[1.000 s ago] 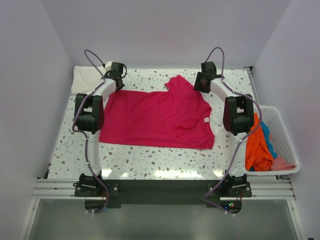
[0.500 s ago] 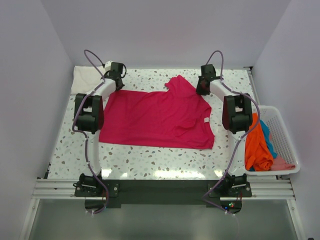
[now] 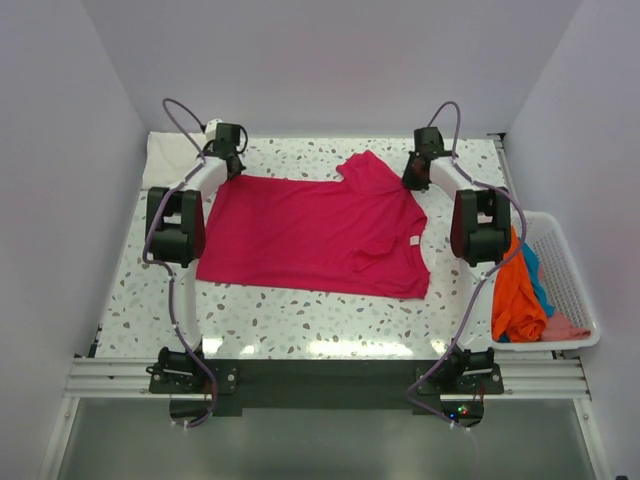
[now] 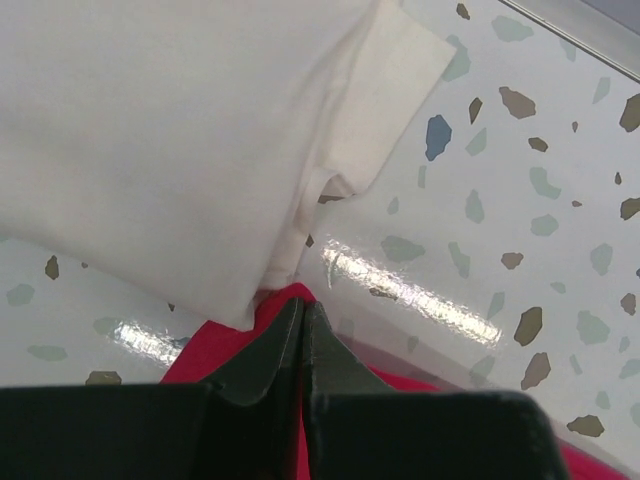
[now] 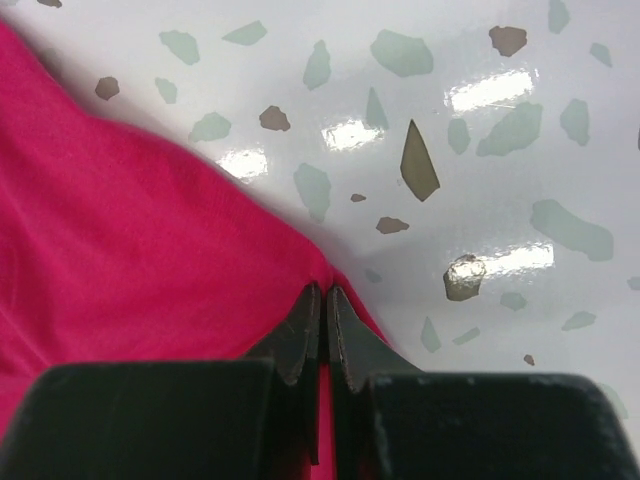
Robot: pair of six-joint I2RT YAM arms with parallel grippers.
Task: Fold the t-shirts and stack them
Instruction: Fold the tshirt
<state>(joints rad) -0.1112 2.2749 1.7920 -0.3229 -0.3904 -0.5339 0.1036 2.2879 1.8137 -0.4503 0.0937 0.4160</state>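
A magenta-red t-shirt [image 3: 315,232] lies spread on the speckled table. My left gripper [image 3: 226,163] is shut on its far left corner, seen as red cloth [image 4: 215,345] pinched at the fingertips in the left wrist view. My right gripper [image 3: 412,180] is shut on the shirt's far right edge [image 5: 150,260]. A folded cream-white t-shirt [image 3: 172,155] lies at the far left corner, and fills the upper left of the left wrist view [image 4: 170,130], just beyond the left fingertips. Orange [image 3: 515,290], blue [image 3: 537,272] and pink [image 3: 567,327] t-shirts lie in the basket.
A white plastic mesh basket [image 3: 570,262] stands off the table's right edge beside the right arm. White walls close the table on the left, back and right. A metal rail [image 3: 320,378] runs along the near edge.
Both grippers have moved outward, left one left and right one right, pulling the red shirt's far edge a little wider. The bunched sleeve at the far middle has shifted right.
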